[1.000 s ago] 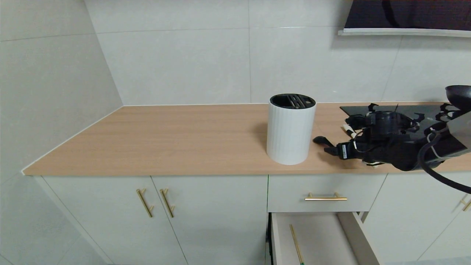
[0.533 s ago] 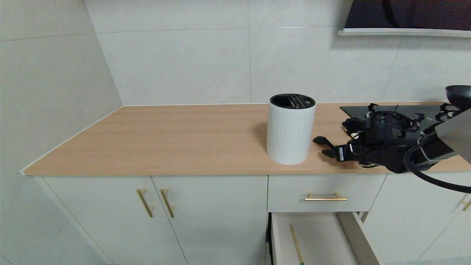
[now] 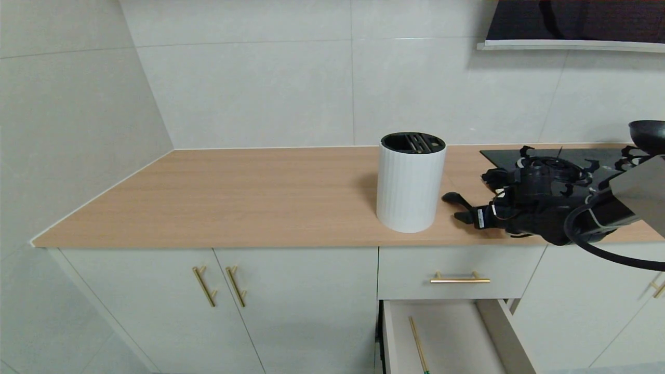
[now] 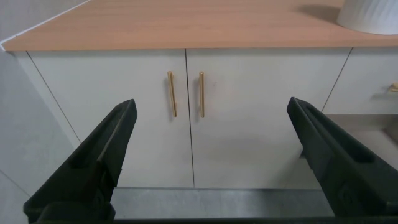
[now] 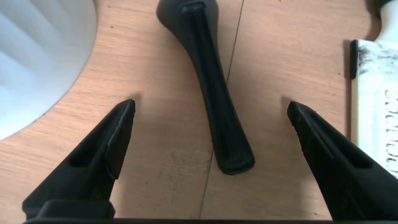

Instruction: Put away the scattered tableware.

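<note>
- Open drawer, at 5 o'clock in the head view, below the counter: pulled out, with a pair of chopsticks lying lengthwise along its floor near the robot's-left wall.
- Left gripper: fingers spread wide and holding nothing. It faces the pair of cabinet doors with two upright gold handles, below counter level.
- Closed drawer front with a horizontal gold handle, directly above the open drawer.
- Wooden countertop: runs across the cabinets to the tiled wall.
- Right gripper: low over the counter near its front edge, at 4 o'clock from the holder. Its fingers are spread apart, one on each side of the utensil handle, neither touching it.
- Black utensil handle: lies flat on the counter between the spread fingers, just beside the holder at its 3 o'clock. Its working end cannot be made out.
- White-handled item: lies on the counter just beyond one right finger, apart from the black handle.
- White ribbed holder: upright cylinder with a black slotted top, standing on the counter.
- Black hob with pan supports, at 2 o'clock from the holder; a dark pot stands at its far right.
</note>
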